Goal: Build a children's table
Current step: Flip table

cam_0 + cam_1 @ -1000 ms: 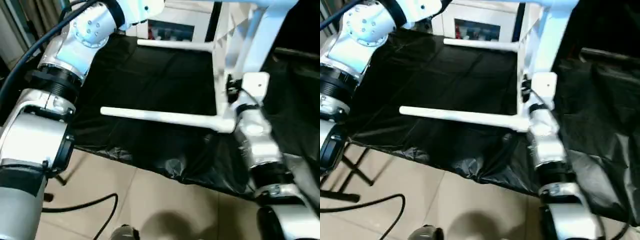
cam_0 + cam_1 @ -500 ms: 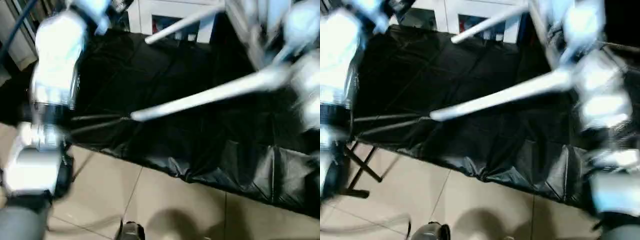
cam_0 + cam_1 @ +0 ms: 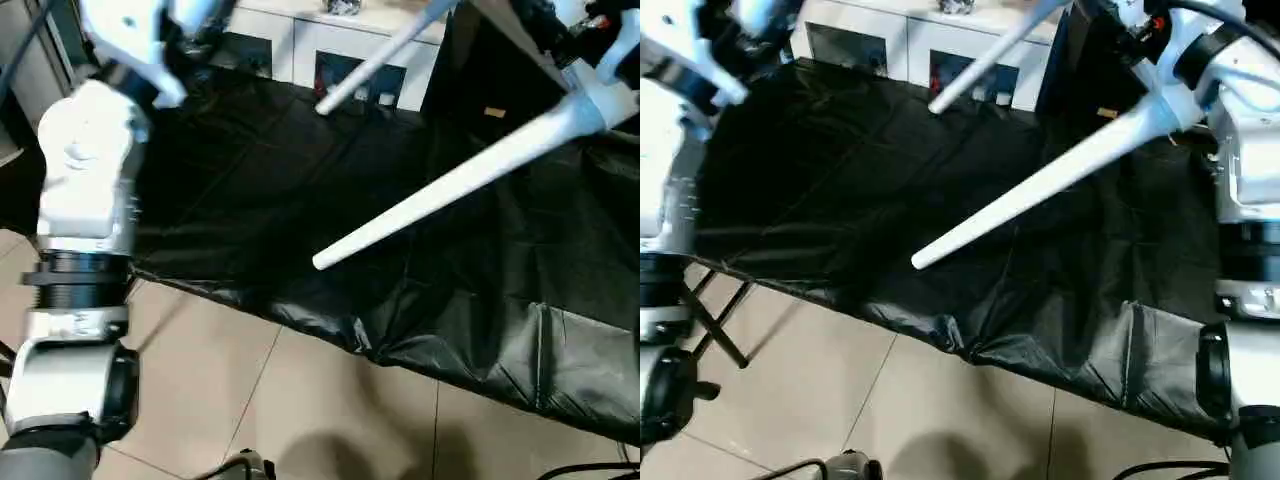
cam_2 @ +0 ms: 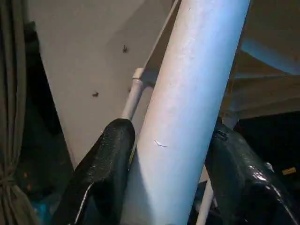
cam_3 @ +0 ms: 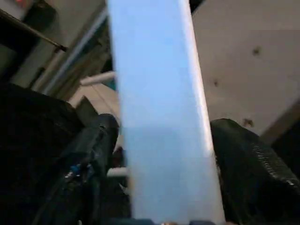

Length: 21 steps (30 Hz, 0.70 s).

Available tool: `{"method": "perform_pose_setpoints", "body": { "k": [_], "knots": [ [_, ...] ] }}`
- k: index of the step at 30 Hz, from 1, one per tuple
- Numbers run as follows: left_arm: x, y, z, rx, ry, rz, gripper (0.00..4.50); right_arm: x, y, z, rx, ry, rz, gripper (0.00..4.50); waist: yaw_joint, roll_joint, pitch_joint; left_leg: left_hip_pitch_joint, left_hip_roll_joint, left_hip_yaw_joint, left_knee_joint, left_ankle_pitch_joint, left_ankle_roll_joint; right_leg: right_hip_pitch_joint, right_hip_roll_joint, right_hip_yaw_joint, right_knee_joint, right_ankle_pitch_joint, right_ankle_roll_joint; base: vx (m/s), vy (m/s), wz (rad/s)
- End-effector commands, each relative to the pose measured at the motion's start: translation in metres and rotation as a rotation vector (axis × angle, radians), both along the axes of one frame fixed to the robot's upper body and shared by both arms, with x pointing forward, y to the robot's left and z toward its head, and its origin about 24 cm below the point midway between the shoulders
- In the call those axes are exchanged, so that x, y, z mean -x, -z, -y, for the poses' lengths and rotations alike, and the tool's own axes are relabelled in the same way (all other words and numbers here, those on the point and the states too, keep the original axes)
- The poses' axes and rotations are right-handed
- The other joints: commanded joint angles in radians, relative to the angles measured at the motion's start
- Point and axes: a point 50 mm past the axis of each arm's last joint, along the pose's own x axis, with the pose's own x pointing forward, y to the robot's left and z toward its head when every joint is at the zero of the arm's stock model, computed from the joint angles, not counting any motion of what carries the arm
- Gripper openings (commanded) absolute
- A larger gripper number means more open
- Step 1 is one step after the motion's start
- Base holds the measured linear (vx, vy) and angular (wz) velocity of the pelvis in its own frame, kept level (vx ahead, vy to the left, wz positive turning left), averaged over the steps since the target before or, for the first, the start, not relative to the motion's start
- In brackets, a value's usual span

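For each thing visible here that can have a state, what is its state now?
Near leg: lifted, slanting over the black-covered work table, free end pointing down.
Far leg: raised, also slanting.
Left end effector: closed around a white leg.
Right end effector: a white part between its fingers.

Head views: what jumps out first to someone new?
A long white leg slants across the black-covered work table, its free end low over the table's near edge, its other end rising toward the upper right. A second leg angles behind it, in front of the white cabinet. In the left wrist view the left gripper has a black finger on each side of a white leg.
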Motion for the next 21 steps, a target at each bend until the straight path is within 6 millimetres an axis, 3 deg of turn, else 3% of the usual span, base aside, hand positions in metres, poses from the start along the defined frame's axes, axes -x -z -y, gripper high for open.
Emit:
{"method": "perform_pose_setpoints", "body": {
  "k": [1, 2, 4, 6, 11, 13, 14, 16, 18, 21],
  "knots": [
    [-0.01, 0.018, 0.007, 0.026, 0.022, -0.11, 2.21, 0.003, 0.013, -0.008, 0.039, -0.093, -0.067, 3.7, -0.007, -0.001, -0.061, 0.057, 0.064, -0.043, -0.092, -0.46, -0.113, -0.005, -0.072, 0.046, -0.1, -0.296, -0.141, 0.0, 0.0, 0.0],
    [-0.011, 0.019, 0.007, 0.019, 0.022, -0.113, 2.19, 0.007, 0.012, -0.006, 0.029, -0.119, -0.065, 3.81, -0.006, 0.005, -0.06, 0.057, 0.064, -0.045, -0.092, -0.465, -0.114, -0.006, -0.074, 0.046, -0.101, -0.309, -0.142, 0.0, 0.0, 0.0],
    [-0.012, 0.019, 0.007, 0.011, 0.021, -0.118, 2.17, 0.009, 0.011, -0.004, 0.008, -0.135, -0.064, 3.88, -0.008, 0.0, -0.061, 0.056, 0.064, -0.046, -0.092, -0.47, -0.113, -0.004, -0.075, 0.045, -0.103, -0.322, -0.145, 0.0, 0.0, 0.0],
    [-0.012, 0.02, 0.007, 0.01, 0.023, -0.118, 2.15, 0.011, 0.01, -0.002, -0.005, -0.139, -0.061, 3.98, -0.007, 0.002, -0.061, 0.057, 0.065, -0.045, -0.091, -0.468, -0.111, -0.006, -0.074, 0.046, -0.104, -0.322, -0.146, 0.0, 0.0, 0.0],
    [-0.01, 0.02, 0.009, -0.02, 0.075, -0.081, 2.1, 0.021, -0.01, 0.015, -0.255, -0.197, 0.027, 4.38, -0.005, 0.0, -0.065, 0.055, 0.067, -0.045, -0.092, -0.445, -0.101, -0.005, -0.074, 0.044, -0.1, -0.29, -0.157, 0.0, 0.0, 0.0],
    [-0.011, 0.023, 0.008, -0.044, 0.071, -0.095, 2.04, 0.02, -0.019, 0.053, -0.569, -0.085, 0.147, 4.48, -0.004, 0.006, -0.068, 0.058, 0.065, -0.042, -0.091, -0.435, -0.113, -0.008, -0.075, 0.044, -0.096, -0.259, -0.174, 0.0, 0.0, 0.0],
    [-0.011, 0.023, 0.008, -0.045, 0.071, -0.096, 2.04, 0.02, -0.019, 0.056, -0.587, -0.078, 0.153, 4.48, -0.005, 0.005, -0.069, 0.059, 0.064, -0.04, -0.089, -0.434, -0.117, -0.011, -0.074, 0.044, -0.096, -0.256, -0.179, 0.0, 0.0, 0.0],
    [-0.011, 0.024, 0.008, -0.043, 0.074, -0.101, 1.97, 0.02, 0.001, 0.089, -0.777, 0.027, 0.163, 4.5, 0.0, 0.007, -0.067, 0.061, 0.063, -0.037, -0.089, -0.428, -0.124, -0.011, -0.072, 0.044, -0.097, -0.244, -0.179, 0.0, 0.0, 0.0],
    [-0.011, 0.025, 0.007, -0.044, 0.074, -0.102, 1.94, 0.023, 0.017, 0.105, -0.888, 0.046, 0.159, 4.5, 0.003, 0.005, -0.069, 0.056, 0.062, -0.036, -0.089, -0.408, -0.114, -0.003, -0.072, 0.042, -0.094, -0.212, -0.182, 0.0, 0.0, 0.0],
    [-0.011, 0.025, 0.007, -0.055, 0.074, -0.103, 1.9, 0.027, 0.034, 0.119, -1.013, 0.03, 0.149, 4.5, 0.003, -0.001, -0.078, 0.04, 0.06, -0.035, -0.086, -0.312, -0.081, 0.013, -0.07, 0.038, -0.082, -0.113, -0.193, 0.017, -0.005, -0.01]
  ]
}}
